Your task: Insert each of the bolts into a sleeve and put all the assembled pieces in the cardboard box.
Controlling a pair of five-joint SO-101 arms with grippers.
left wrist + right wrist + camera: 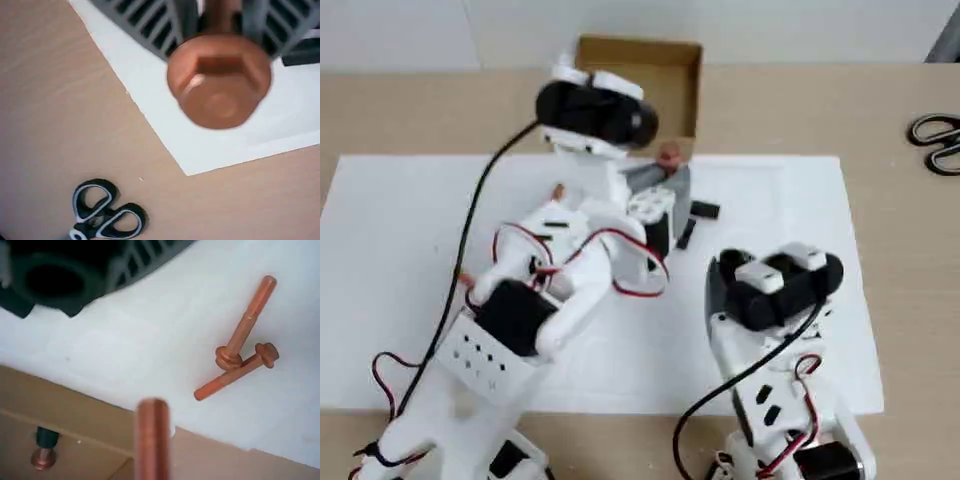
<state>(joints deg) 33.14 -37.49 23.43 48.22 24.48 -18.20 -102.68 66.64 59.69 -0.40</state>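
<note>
High view: left gripper [665, 182] sits just off the near right corner of the cardboard box [670, 100]. It is over the far edge of the white sheet [400, 250] that covers the bench [880, 110]. Jaws closed on a copper bolt [668, 155]. Left wrist view agrees: hex head toward the lens, shank clamped between ribbed grey fingers [135, 20]. Two black sleeves [705, 210] lie on the sheet just beside that gripper, not touching each other. Scissors [935, 142] on bare bench, well apart at the far right.

Right arm [775, 290] is over the near right part of the sheet. Its jaws: cannot tell whether open or closed.

Right wrist view:
- One loose bolt [247, 322] on the sheet, its head touching the shank of a second loose bolt [232, 375].
- An assembled piece [44, 450], dark sleeve with copper head, on a brown surface past the sheet's edge.
- Another bolt shank [152, 440] close to the lens; cannot tell what holds it.
- A dark hollow piece [50, 282], also close to the lens.
</note>
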